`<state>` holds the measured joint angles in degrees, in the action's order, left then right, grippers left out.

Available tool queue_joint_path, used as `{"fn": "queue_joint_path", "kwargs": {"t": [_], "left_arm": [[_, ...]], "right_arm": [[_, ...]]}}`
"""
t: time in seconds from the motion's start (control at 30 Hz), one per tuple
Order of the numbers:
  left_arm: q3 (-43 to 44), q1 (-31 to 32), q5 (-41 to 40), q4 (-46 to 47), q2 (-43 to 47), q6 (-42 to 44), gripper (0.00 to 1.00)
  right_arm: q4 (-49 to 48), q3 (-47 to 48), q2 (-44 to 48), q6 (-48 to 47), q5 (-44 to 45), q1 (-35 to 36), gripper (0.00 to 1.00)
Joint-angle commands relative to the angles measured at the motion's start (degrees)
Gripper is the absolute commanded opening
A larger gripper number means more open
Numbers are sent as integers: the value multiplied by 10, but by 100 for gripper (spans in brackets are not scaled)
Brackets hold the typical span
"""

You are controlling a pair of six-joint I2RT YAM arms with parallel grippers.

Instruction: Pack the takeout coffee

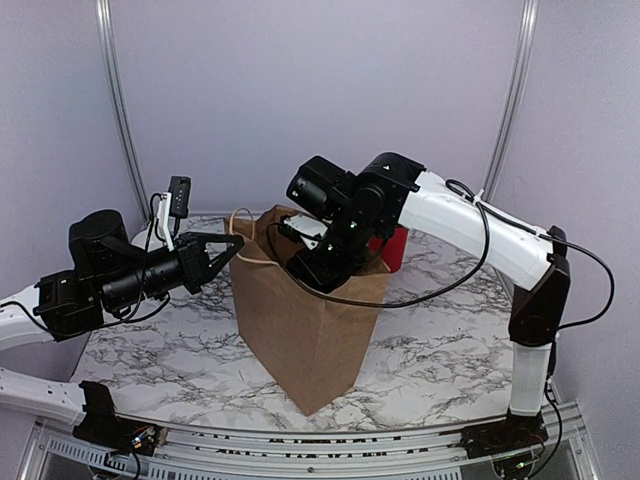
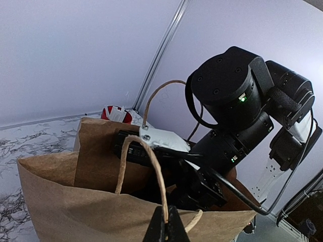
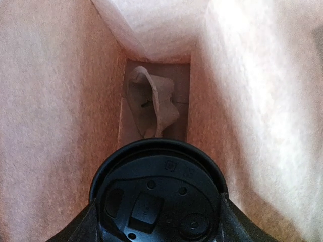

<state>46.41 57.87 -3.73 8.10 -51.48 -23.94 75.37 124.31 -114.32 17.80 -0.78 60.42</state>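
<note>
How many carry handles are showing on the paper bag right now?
2. The near handle is pinched in the left end effector. The far handle arches up from the opposite rim of the paper bag. None seems hidden.

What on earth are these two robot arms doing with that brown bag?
They are packing a coffee. The left gripper is pinched shut on the handle of the paper bag, which stands on the marble table. The right gripper is down inside the bag's mouth with the takeout coffee clamped between its fingers, black lid up. The cup seems to hang above the bag's floor, where something pale and crumpled lies.
</note>
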Motion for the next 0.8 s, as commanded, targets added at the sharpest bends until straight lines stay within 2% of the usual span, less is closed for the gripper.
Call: {"fn": "queue_joint_path", "kwargs": {"t": [0.0, 0.37, 0.77], "left_arm": [[6, 2, -28, -29, 1, 6, 0], [7, 2, -28, -23, -3, 7, 0], [8, 2, -29, -27, 3, 9, 0]], "right_arm": [[23, -8, 13, 7, 1, 6, 56], [-30, -107, 22, 13, -36, 10, 56], [-47, -126, 3, 11, -36, 10, 56]]}}
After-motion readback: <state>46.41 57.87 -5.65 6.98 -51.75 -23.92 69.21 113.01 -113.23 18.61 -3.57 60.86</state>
